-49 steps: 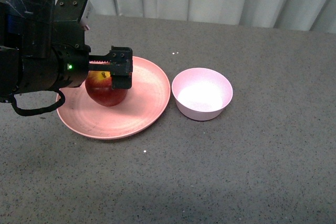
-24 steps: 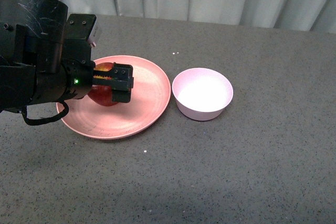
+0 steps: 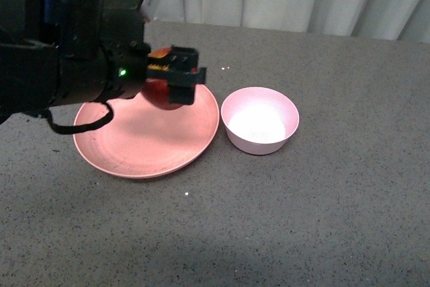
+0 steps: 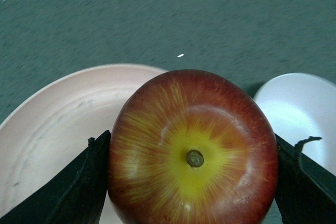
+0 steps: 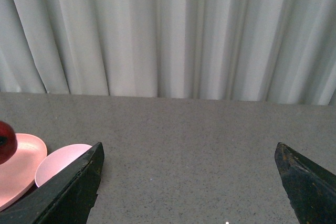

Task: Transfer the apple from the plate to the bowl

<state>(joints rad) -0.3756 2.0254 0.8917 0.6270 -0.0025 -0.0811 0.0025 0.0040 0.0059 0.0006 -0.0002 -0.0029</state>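
- The left end effector [image 3: 173, 80] is clenched on the apple [image 3: 158, 94], one black finger [image 4: 79, 192] pressed against each side of the fruit.
- In the left wrist view the apple sits stem up, with a yellow patch spreading from the short brown stem into dark-red skin.
- The apple hangs over the far right part of the plate [image 3: 134, 149]. In the right wrist view it shows above the plate rather than resting on it.
- The salmon-pink plate lies flat on the gray speckled surface [image 3: 302, 220], at the left of the scene, with faint dark scuffs along its near rim.
- The pale bowl [image 3: 259, 143] stands upright just to the right of the plate. Their rims are close, but whether they touch cannot be told.
- The bowl's glossy inside catches a bright glare.
- The apple is left of the bowl, nearer the plate's right rim than its middle.
- A small green light [image 3: 123, 72] glows on the left arm's dark body, and a black cable [image 3: 74, 126] loops beneath it over the plate's left edge.
- The right end effector [image 5: 189, 192] is released: its two dark fingers stand wide apart with only bare surface between them.
- It does not show in the front view. Its camera looks across the surface toward a pale pleated curtain [image 5: 168, 35] at the far side.
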